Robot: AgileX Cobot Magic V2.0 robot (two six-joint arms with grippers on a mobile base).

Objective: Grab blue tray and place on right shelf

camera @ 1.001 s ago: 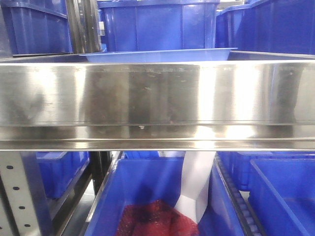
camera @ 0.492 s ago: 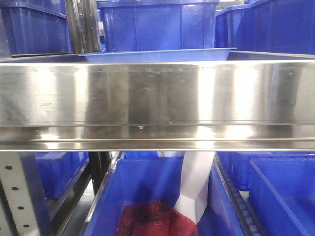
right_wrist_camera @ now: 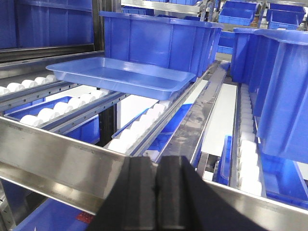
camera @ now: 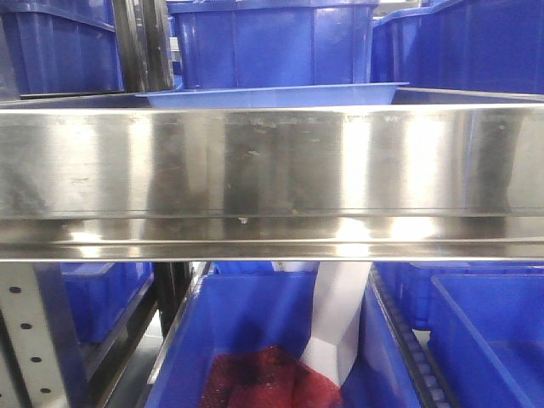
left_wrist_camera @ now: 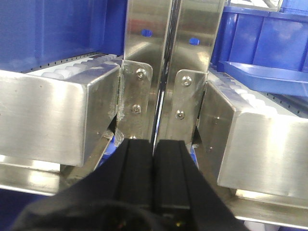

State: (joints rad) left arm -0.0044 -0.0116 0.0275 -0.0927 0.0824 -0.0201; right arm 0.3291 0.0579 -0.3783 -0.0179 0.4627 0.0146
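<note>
Left gripper (left_wrist_camera: 154,147): black jaws pressed together, nothing between them, pointed at the seam where two steel uprights (left_wrist_camera: 166,72) meet. Right gripper (right_wrist_camera: 156,192): jaws likewise closed flat on each other and empty, hovering just in front of the front lip (right_wrist_camera: 53,159) of the right shelf (camera: 272,161).

Beyond the right jaws, blue tray (right_wrist_camera: 118,76) lying flat on the white rollers (right_wrist_camera: 139,127) of the shelf, set back from the front lip and just ahead of a deep blue bin (right_wrist_camera: 159,41). Free of both grippers. From the front view, only a thin strip of the tray's rim (camera: 272,95) visible above the broad steel lip; the rest hidden behind it. In the left wrist view, just one corner of the tray (left_wrist_camera: 267,77) showing at the right edge.

Below the shelf, a lower bin (camera: 255,340) cut off by the frame, holding something red (camera: 263,378), hard to identify. More blue bins (right_wrist_camera: 284,91) to the right, partly out of frame. Perforated grey post (camera: 34,340) at lower left. Shelf steel glossy, smeared with reflections.
</note>
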